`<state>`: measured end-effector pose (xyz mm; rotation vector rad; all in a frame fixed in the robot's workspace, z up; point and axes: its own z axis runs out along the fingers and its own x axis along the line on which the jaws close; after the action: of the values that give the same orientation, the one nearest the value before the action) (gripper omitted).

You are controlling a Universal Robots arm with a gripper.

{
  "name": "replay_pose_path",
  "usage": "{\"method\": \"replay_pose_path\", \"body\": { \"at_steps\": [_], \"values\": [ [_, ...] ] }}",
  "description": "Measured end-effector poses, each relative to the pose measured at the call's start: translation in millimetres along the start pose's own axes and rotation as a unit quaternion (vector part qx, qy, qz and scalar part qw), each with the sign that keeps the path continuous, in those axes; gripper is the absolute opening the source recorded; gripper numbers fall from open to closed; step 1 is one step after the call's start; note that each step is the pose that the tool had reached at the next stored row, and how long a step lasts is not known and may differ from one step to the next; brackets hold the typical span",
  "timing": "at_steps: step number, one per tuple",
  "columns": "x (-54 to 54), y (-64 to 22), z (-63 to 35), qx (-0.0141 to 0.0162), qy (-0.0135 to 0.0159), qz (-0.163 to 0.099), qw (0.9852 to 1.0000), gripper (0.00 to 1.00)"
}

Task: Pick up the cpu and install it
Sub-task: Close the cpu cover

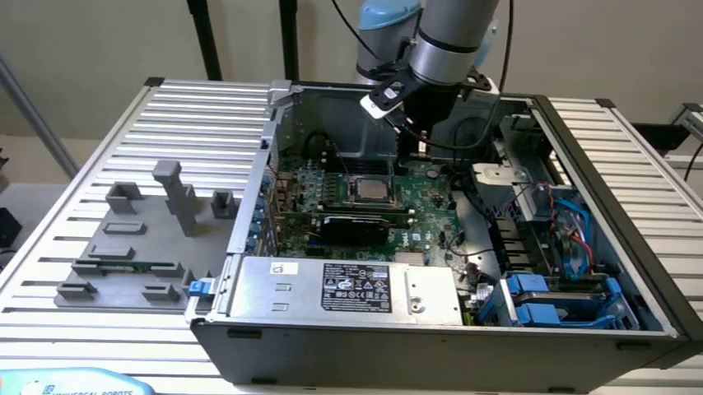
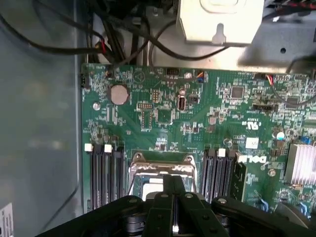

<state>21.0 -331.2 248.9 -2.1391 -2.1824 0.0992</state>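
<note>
Cpu (image 1: 371,188) lies flat in its socket on the green motherboard (image 2: 163,116), inside the open computer case (image 1: 439,354), silver top facing up within the metal socket frame (image 2: 160,165). The gripper (image 2: 174,183) has its two black fingers (image 2: 168,197) pressed together, with nothing visible between them. In the wrist view their tips overlap the socket's edge and part of the chip's pale top shows just beside them; whether they touch it cannot be told. In the exterior view the gripper hangs over the far part of the board, toward the exterior view's right of the chip. Grey fixture blocks (image 1: 176,197) stand on the slatted table (image 1: 66,197), well apart at the exterior view's left.
</note>
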Motion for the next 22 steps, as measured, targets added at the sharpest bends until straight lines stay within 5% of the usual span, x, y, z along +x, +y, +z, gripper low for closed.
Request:
{"method": "replay_pose_path", "body": {
  "at_steps": [18,22],
  "values": [
    [1.0,-59.4,17.7,0.0173,0.0001,-0.002,0.9998,0.11],
    [1.1,-66.4,20.5,0.0242,0.0001,-0.003,0.9997,0.11]
  ]
}}
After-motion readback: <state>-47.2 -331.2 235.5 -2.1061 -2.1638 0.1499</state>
